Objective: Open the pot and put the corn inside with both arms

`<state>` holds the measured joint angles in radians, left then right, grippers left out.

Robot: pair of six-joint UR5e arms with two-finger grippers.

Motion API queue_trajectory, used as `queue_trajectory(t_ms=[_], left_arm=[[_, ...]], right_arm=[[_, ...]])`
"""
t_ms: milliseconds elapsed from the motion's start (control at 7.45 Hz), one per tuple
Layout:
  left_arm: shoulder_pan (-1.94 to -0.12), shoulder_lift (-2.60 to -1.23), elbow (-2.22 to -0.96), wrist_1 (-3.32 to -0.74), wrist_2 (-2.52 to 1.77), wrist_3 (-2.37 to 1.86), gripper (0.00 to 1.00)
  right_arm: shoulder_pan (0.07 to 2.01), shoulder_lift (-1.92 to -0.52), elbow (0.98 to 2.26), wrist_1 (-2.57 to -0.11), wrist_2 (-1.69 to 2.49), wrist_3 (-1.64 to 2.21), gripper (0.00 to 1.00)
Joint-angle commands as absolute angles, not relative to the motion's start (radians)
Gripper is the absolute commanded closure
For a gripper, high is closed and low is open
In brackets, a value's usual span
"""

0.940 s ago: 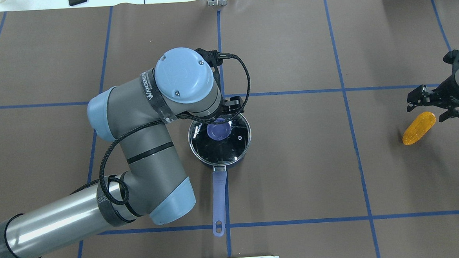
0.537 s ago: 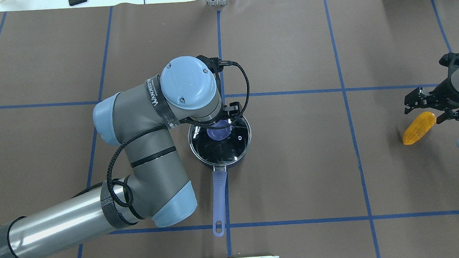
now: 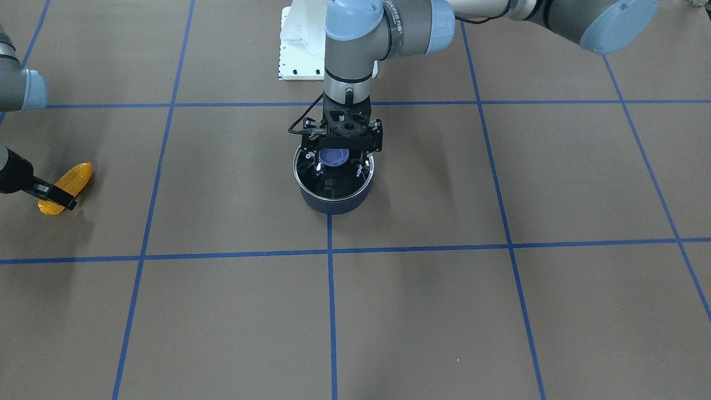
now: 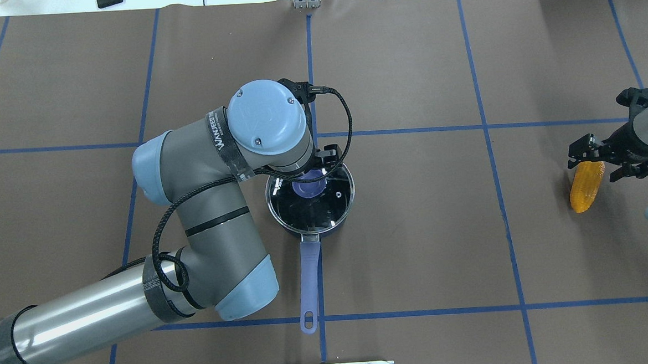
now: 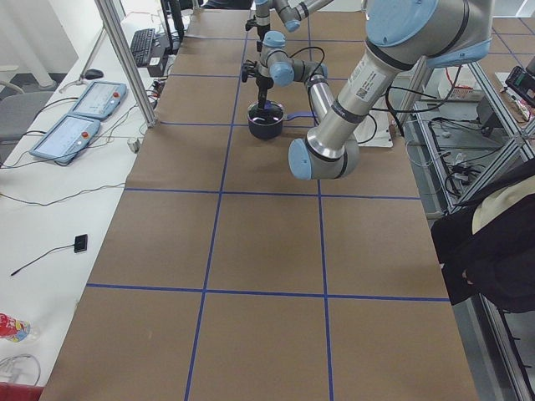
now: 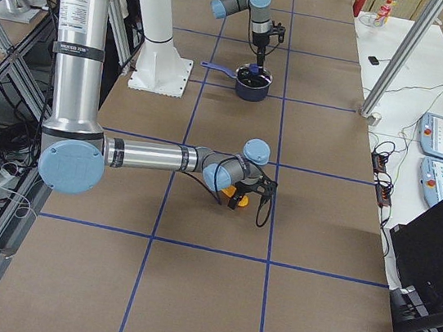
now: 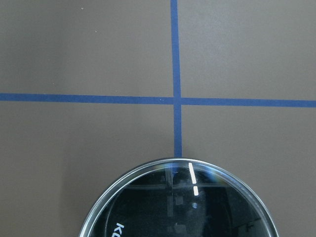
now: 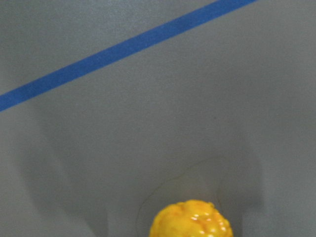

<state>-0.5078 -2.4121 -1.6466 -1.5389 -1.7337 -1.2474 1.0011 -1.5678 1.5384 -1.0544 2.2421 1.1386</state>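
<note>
Right gripper point(image 4: 606, 161), wide, has dropped astride the corn point(image 4: 585, 187), turning it; left gripper point(image 3: 338, 162), wide, straddles the lid knob point(image 3: 335, 155)

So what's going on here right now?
The left gripper is down over the pot, its jaws either side of the blue knob on the lid. The lid is still on, and the grip hasn't closed. The right gripper sits open astride one end of the corn, which lies on the table far to the robot's right.
</note>
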Motion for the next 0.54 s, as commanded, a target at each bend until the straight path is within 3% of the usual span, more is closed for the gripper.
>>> queue_trajectory(t_ms=[0,403], left_arm=[[-0.508,-2.411,-1.64,-1.542,-1.735,-1.246,0.03],[-0.508,-2.411,-1.638,-1.542,-1.735,-1.243,0.05]], right_arm=[[1.0,-1.563,1.545,-1.046,2.246,1.15,0.08],[1.0,-1.562,1.555,-1.046,2.25,1.158,0.24]])
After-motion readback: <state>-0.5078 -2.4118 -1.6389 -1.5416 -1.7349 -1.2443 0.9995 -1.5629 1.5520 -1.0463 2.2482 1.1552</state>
